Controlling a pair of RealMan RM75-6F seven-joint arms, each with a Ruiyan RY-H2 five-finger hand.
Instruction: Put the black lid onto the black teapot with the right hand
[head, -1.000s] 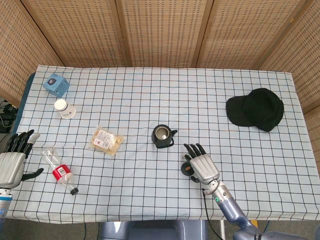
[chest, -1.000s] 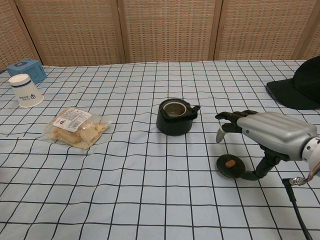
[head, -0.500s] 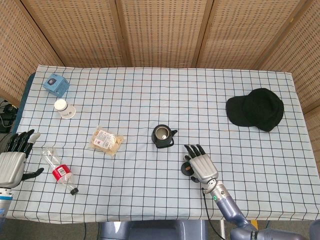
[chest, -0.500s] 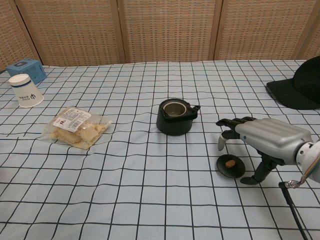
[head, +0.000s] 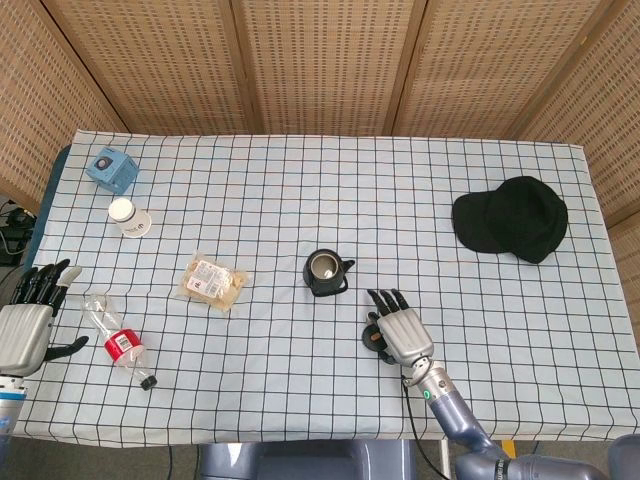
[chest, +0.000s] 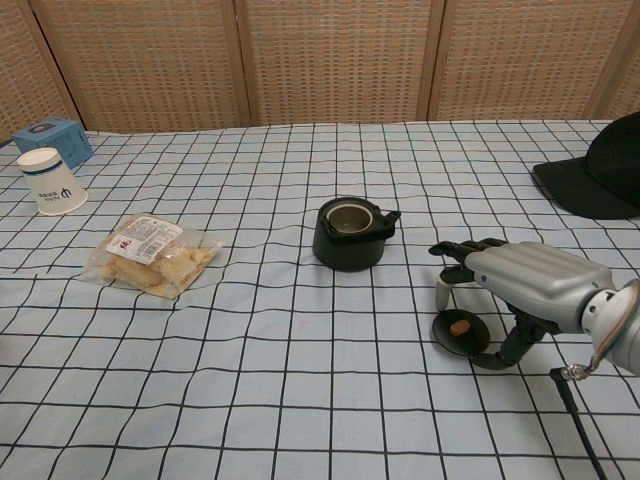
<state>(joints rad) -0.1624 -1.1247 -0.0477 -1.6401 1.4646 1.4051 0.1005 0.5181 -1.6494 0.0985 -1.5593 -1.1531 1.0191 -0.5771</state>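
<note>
the black lid (chest: 459, 332) lies flat on the checked tablecloth (chest: 300, 400), knob up, just right of and nearer than the open black teapot (chest: 349, 233). the right hand (chest: 520, 282) hovers over it palm down, fingers spread, thumb reaching down beside the rim; whether it touches cannot be told. the left hand (head: 25, 325) hovers open over the table's left edge, near a plastic bottle (head: 118, 341).

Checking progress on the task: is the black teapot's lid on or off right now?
Off. The black teapot shows its open mouth, and the black lid lies flat on the cloth beside it, under the right hand.
</note>
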